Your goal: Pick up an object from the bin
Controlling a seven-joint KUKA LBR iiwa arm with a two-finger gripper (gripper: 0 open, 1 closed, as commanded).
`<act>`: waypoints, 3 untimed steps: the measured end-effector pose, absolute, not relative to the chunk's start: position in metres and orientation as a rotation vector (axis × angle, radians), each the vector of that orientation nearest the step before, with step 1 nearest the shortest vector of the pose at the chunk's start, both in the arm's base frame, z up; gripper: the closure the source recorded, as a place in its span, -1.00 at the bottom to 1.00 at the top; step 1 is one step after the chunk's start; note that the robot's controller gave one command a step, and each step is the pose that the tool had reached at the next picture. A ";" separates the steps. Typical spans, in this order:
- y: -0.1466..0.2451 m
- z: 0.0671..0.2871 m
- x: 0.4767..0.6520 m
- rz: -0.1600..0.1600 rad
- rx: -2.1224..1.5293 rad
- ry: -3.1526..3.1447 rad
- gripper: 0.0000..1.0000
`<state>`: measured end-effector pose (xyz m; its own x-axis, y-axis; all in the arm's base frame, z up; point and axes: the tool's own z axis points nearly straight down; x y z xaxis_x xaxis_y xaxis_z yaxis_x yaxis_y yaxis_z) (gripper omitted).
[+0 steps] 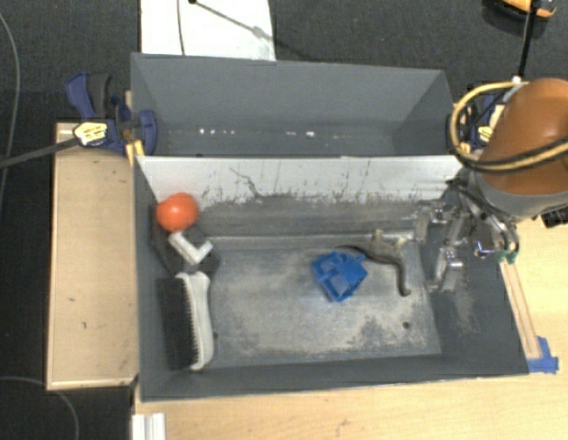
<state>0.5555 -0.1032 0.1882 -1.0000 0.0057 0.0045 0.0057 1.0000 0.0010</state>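
Nearest the front rim, a brush (188,324) with black bristles and a white back lies along the left wall of the bin (266,333), close to the front-left corner. Behind it, against the same wall, sits a small white-and-grey piece (191,247). An orange ball (178,212) rests in the back-left corner, just beyond that piece.

A blue crumpled piece (339,275) lies near the middle of the floor with a dark, curved lizard-like piece right beside it on its right, well apart from the left-hand group.

The gripper (423,278) is low at the right side of the bin, near the right wall. Its fingers appear to stand apart, with bare grey floor between them and nothing clamped.

Step in hand, judged: approach — no thing is enclosed yet and no grasp has begun. The dark, curved piece is the nearest candidate, just to the left of the fingers and not between them.

Next move, judged: shift the gripper toward the middle of the floor until the fingers straddle the dark, curved piece, lower, close, then lift. The piece looks irregular and soft, so a centred grip matters — an edge pinch might slip.
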 end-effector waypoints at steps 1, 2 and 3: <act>-0.103 0.193 0.557 0.000 -0.005 -3.145 -1.00; -0.084 0.153 0.569 0.002 0.095 -3.148 -1.00; -0.061 0.092 0.576 0.000 0.105 -3.149 -1.00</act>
